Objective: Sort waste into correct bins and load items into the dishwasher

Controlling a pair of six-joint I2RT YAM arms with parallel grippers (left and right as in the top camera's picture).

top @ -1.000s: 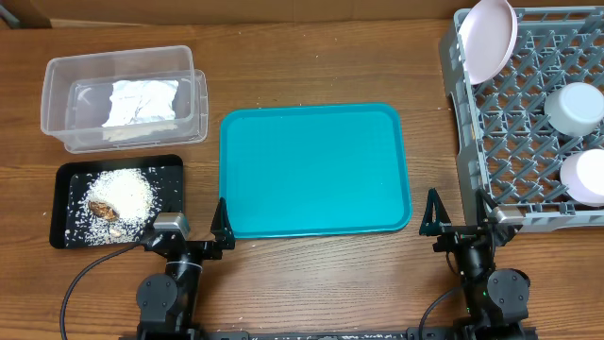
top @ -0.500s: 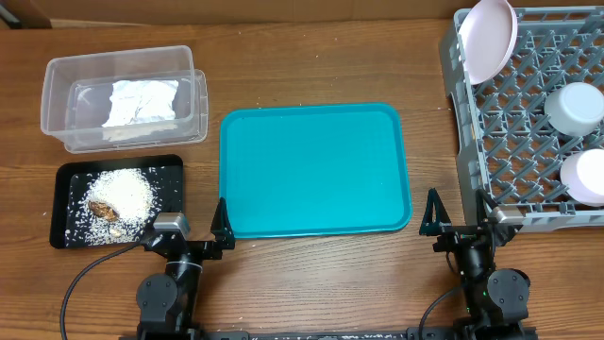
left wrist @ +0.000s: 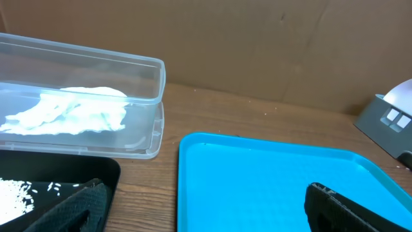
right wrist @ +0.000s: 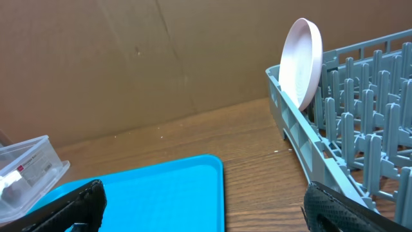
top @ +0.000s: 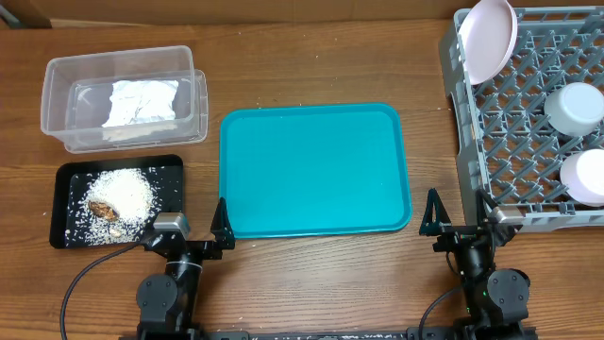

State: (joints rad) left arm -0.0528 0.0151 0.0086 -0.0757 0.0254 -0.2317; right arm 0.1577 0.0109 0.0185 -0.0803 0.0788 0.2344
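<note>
The clear tub [top: 123, 99] at the back left holds a crumpled white napkin [top: 142, 102], also visible through its wall [left wrist: 71, 111]. In front of it, the black tray [top: 170, 179] carries loose rice and a brown lump [top: 102, 209]. The grey dish rack [top: 500, 142] on the right holds a pale round plate on edge [top: 489, 38] [right wrist: 302, 61], a white bowl [top: 576, 107] and a white round dish [top: 587, 177]. My left gripper [top: 193, 234] [left wrist: 209, 216] and right gripper [top: 461, 225] [right wrist: 206, 212] rest open and empty at the front edge.
A bare teal tray [top: 314, 170] lies in the middle, between the two grippers, with a few rice grains scattered round it. A brown cardboard wall stands behind the table. The rack's near wall [right wrist: 309, 148] is just right of the right gripper.
</note>
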